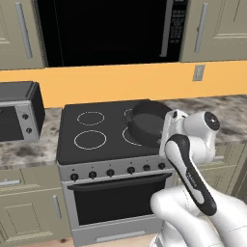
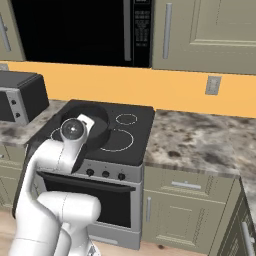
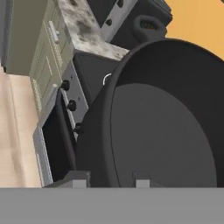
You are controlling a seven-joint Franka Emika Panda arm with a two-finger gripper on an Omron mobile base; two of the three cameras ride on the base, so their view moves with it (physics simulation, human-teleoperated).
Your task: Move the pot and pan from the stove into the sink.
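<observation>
Pot (image 3: pixel 162 127) rim pinched between near-closed gripper (image 3: pixel 109 180) fingers, above stove (image 1: pixel 91 144).

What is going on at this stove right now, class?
A white robot arm has hold of the dark pot above the right side of the stove. In the hand view its fingers straddle the pot's near wall, one inside and one outside. The pot looks tilted and lifted off the burners. A grey toaster oven sits on the counter to the left.
</observation>
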